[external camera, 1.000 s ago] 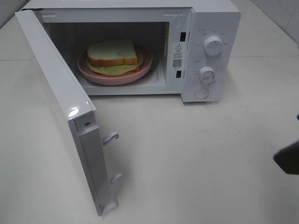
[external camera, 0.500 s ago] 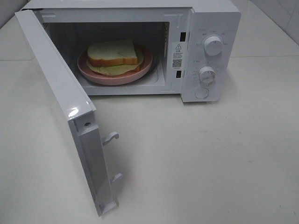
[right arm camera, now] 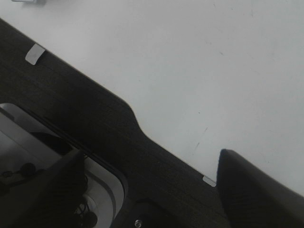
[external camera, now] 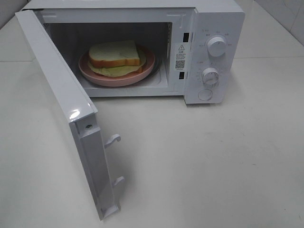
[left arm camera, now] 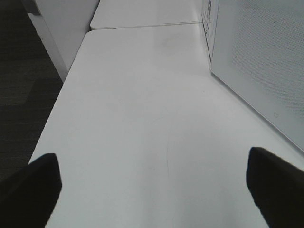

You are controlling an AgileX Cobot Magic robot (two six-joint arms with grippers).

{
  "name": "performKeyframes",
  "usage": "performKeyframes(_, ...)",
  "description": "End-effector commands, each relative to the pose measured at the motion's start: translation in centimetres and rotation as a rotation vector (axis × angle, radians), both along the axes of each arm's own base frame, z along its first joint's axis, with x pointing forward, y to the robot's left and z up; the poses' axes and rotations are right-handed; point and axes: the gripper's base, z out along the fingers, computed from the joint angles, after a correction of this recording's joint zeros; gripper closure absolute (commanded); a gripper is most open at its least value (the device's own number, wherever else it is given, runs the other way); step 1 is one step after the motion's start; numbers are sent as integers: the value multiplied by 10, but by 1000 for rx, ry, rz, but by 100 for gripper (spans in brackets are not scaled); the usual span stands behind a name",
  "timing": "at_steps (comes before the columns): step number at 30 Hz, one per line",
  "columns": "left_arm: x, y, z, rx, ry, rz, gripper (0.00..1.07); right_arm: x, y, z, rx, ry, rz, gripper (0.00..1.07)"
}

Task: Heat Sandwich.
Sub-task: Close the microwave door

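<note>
The sandwich (external camera: pixel 114 54) is pale bread over greenish layers, lying on a round pink plate (external camera: pixel 95 73) inside the white microwave (external camera: pixel 216 19). The microwave door (external camera: pixel 61 99) is swung wide open toward the front left. Neither gripper shows in the exterior high view. In the left wrist view my left gripper (left arm camera: pixel 152 190) is open over bare table, its dark fingers (left arm camera: pixel 33 190) far apart, with the door's dotted outer face (left arm camera: pixel 266 66) beside it. In the right wrist view my right gripper (right arm camera: pixel 156 185) is open with nothing in it, hanging over the table's edge.
Two round knobs (external camera: pixel 217 46) (external camera: pixel 210 75) sit on the microwave's right panel. Door latch hooks (external camera: pixel 113 139) stick out from the door's edge. White table (external camera: pixel 199 161) spreads in front of the microwave. Dark floor (right arm camera: pixel 71 104) lies beyond the table edge.
A dark gripper tip seen a second ago at the right edge of the exterior high view has withdrawn out of that view. Sandwich, plate and door have not moved.
</note>
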Motion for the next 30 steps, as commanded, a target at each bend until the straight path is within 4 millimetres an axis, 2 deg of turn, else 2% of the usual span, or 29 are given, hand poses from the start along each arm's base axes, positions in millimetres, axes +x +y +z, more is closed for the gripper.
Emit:
performKeyframes(1,-4,0,1,-5,-43,6,2,-7,-8,-11,37,-62,-109,32)
performKeyframes(8,-4,0,1,-5,-43,6,2,-16,-15,-8,100,-211,-230,32)
performKeyframes(18,-4,0,1,-5,-43,6,2,-28,-24,-5,87,-368,-406,32)
performKeyframes(22,-4,0,1,-5,-43,6,2,-29,-25,-15,86,-393,-446,32)
performKeyframes(30,-4,0,1,-5,-43,6,2,-38,-25,-13,95,-455,-497,32)
